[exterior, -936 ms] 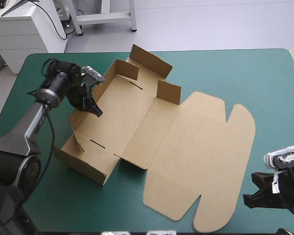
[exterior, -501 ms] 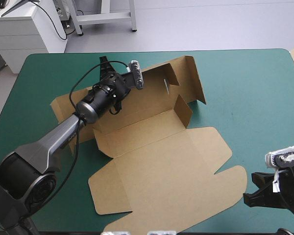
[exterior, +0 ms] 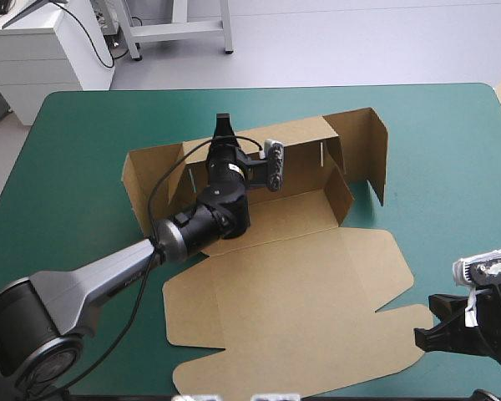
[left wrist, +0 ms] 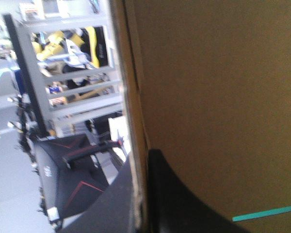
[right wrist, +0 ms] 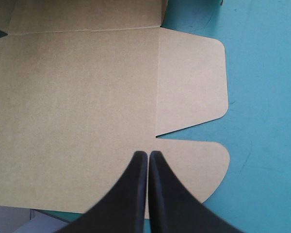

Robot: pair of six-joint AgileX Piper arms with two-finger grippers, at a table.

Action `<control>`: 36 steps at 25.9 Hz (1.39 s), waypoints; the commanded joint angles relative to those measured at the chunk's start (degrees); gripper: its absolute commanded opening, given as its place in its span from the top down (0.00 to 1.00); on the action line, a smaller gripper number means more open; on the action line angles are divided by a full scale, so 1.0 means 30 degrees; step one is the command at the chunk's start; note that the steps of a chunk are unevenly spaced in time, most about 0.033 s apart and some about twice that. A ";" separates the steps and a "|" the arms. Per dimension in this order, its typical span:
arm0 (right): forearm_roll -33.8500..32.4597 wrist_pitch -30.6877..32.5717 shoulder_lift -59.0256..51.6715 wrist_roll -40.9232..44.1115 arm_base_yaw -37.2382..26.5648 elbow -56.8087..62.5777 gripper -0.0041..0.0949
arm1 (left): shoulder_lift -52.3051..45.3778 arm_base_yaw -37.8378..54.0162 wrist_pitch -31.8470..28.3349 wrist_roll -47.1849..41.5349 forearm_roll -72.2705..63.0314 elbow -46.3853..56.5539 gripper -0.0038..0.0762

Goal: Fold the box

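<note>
Spreading bare at the frame's upper left, the teal-green cover (exterior: 83, 142); box (exterior: 301, 292) centred, lid flat; left gripper (exterior: 223, 127) clamps its rear wall; right gripper (right wrist: 148, 156) closed, empty.

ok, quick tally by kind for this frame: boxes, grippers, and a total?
Box, brown, walls partly raised, lid flat: 1
Grippers: 2 (left gripper shut on the box's raised far wall; right gripper shut, holding nothing)
Total: 3
</note>
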 commanded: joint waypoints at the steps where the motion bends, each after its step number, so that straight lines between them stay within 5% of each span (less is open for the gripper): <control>1: -0.0458 -0.0820 0.0166 0.0296 -0.0078 -0.0387 0.96 | -0.1614 -0.1144 -0.0624 -0.2468 0.5160 0.1357 0.96; 9: -0.6473 -0.0967 0.1470 0.2322 -0.0078 -0.1262 0.96 | -0.1743 -0.1744 -0.0342 -0.3399 0.7474 0.2482 0.96; 20: -1.0648 -0.1918 0.8617 0.0570 -0.0147 -0.6758 0.96 | -0.1709 -0.1703 -0.0053 -0.5880 0.7696 0.2482 0.96; 25: -0.8138 -0.3081 1.1041 -0.2308 -0.2243 -0.9174 0.96 | -0.1637 -0.1703 -0.0084 -0.5810 0.7726 0.2482 0.96; 32: 0.0375 -0.5434 1.4277 -0.8023 -0.7872 -1.1475 0.96 | -0.1637 -0.1703 0.0139 -0.5810 0.7867 0.2482 0.96; 36: 0.3154 -0.5597 1.6299 -0.9847 -1.0224 -1.3073 0.96 | -0.1637 -0.1703 0.0048 -0.5810 0.7867 0.2482 0.96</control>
